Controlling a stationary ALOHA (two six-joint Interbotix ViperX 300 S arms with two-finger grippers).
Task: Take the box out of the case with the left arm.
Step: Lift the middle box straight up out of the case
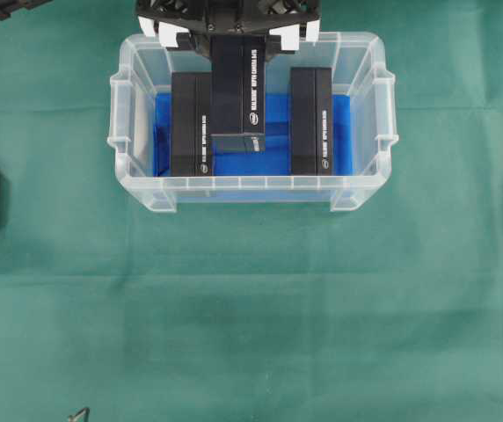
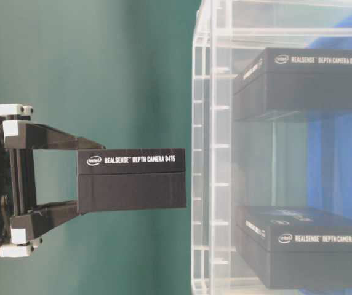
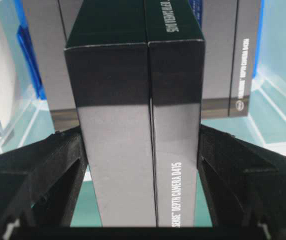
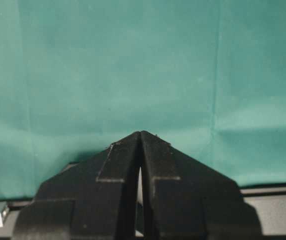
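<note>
Box (image 1: 238, 83), black, lettered "RealSense Depth Camera D415", one item: I have it clamped between the two fingers of the left gripper (image 1: 230, 40), each finger pressed flat against one long side, the lettered face between them. In the left wrist view the box (image 3: 135, 125) fills the gap from finger (image 3: 48, 175) to finger, its far end sticking well out beyond the tips. In the table-level view the box (image 2: 131, 180) hangs clear of the case (image 2: 210, 153), just beside its rim, and does not touch it.

Case (image 1: 250, 189), clear plastic tub, blue floor, on the green cloth (image 1: 251, 316). From overhead, my held box sits over its far middle part.

Boxes remaining inside, two seen whole: left box (image 1: 190, 123) and right box (image 1: 310, 120), standing upright, well apart. A third small dark piece (image 1: 238, 143) shows between them; I cannot tell what it is.

Right gripper (image 4: 140, 137): jaws pressed together, holding nothing, over bare cloth.
</note>
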